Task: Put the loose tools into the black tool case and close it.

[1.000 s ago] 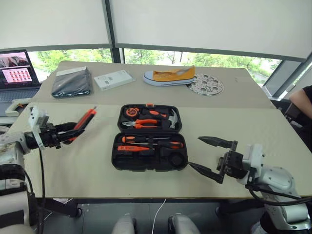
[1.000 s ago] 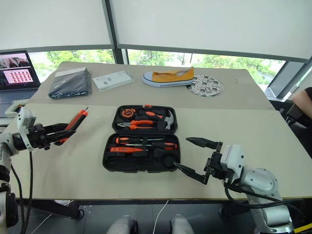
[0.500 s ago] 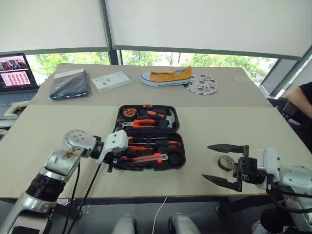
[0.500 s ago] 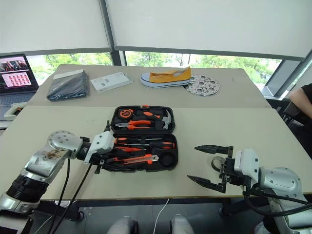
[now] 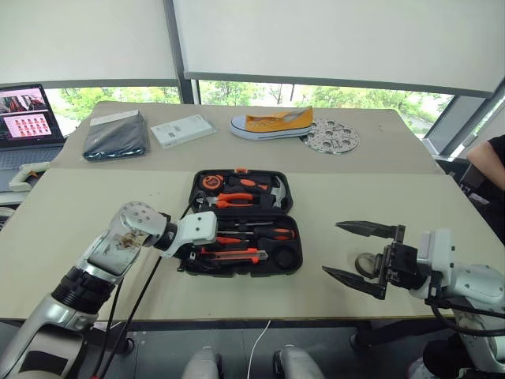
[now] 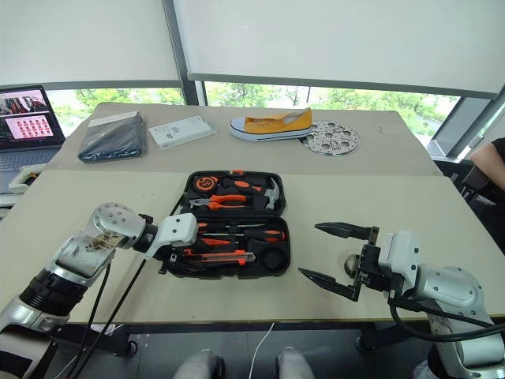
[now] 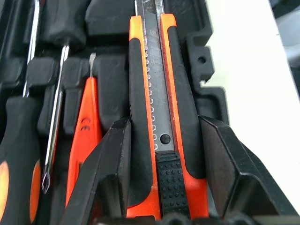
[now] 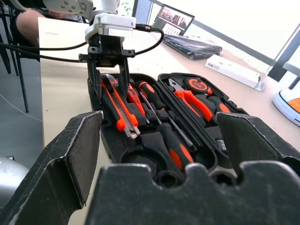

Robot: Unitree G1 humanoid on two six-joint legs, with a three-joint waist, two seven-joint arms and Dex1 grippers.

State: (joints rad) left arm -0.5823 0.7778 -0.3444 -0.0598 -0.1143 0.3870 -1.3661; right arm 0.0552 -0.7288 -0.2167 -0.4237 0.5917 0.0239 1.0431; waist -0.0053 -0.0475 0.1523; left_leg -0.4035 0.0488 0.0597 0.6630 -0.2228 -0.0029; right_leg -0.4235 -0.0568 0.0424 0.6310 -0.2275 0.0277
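Showing: an open black case (image 5: 241,223) lying flat on a beige table (image 5: 95,221), taken here as the landmark for every place.
Left gripper (image 7: 161,154): closed on the knife (image 5: 230,253), which is being held over the front row of the case, at its near edge; whether the knife is seated in its slot cannot be told.
Right gripper (image 5: 357,254): spread wide and holding nothing, hovering well to the right of the case.
Tape roll (image 5: 364,263): seen on the table to the right of the case, between the right gripper's two fingers but not gripped.
Done so far: two screwdrivers (image 5: 252,233) and the tester (image 7: 83,140) are already laid in the near half of the case.
Left to do, as judged: the knife is to be released, the tape roll carried to the round well at the case's near right corner, and the lid shut and latched.
Far half of the case: pliers, hammer and tape measure are already held in their slots.
Materials and shapes: the case is matte moulded plastic with rounded corners; the knife is long and flat, orange with black rubber sides, a ribbed slider and a notched metal rail; the screwdrivers have thin steel shafts; the tester is slim, smooth orange plastic.
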